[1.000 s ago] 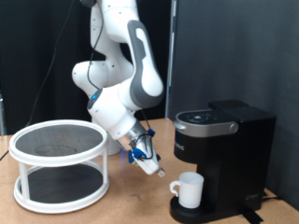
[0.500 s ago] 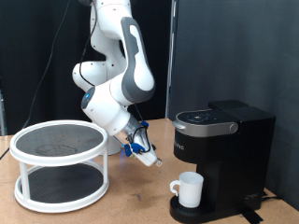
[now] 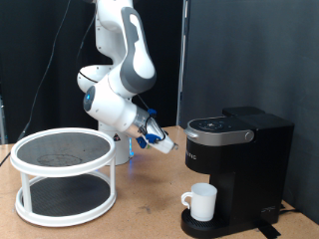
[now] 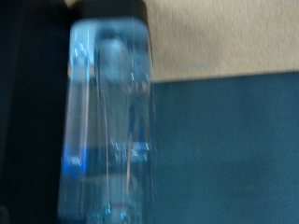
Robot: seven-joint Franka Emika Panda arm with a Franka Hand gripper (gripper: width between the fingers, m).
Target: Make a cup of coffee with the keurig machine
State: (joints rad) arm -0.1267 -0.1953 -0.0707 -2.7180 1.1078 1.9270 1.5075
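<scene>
The wrist view is blurred — gripper (image 3: 158,140) fingers are too smeared to judge.

Open air lay between the gripper (image 3: 162,142) and the coffee maker (image 3: 237,171), whose closed lid blocked its top. The cup (image 3: 202,202) filled the bay beneath; the round table (image 3: 64,177) stood well apart at the exterior view's left
</scene>
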